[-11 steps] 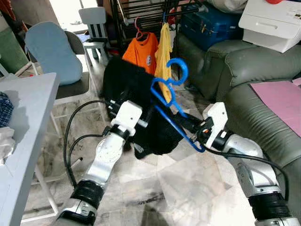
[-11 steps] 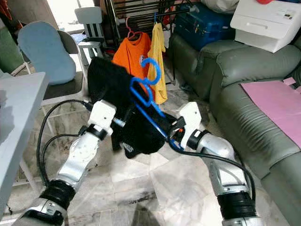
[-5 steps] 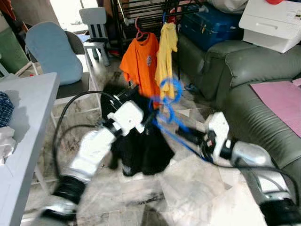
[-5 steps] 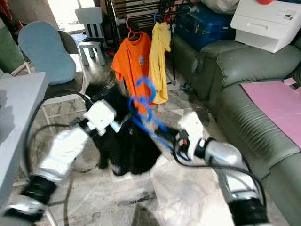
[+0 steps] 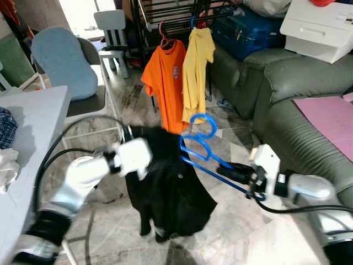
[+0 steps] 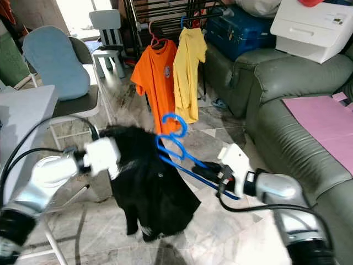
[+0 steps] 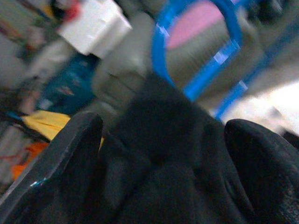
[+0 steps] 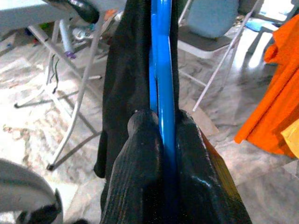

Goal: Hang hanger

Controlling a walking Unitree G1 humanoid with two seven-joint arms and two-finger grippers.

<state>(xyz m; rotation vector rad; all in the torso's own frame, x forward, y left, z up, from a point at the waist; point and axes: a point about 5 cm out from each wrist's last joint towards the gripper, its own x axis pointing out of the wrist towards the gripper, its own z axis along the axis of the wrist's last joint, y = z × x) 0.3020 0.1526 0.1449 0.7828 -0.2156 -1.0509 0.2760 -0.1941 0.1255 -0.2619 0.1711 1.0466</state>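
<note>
Both end effectors lower; black garment (image 5: 171,193) now hangs down.

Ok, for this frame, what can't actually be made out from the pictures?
- Left gripper: head views blur its dark fingers into the black garment; the blurred left wrist view leaves it unclear whether it pinches the cloth.
- Blue hanger: its far arm lies under the garment, so how far it is threaded in is hidden.
- Right gripper: shut on the hanger; its fingertips are small in the head views.
- Rack rail above the orange shirt: cut off by the top edge.
</note>
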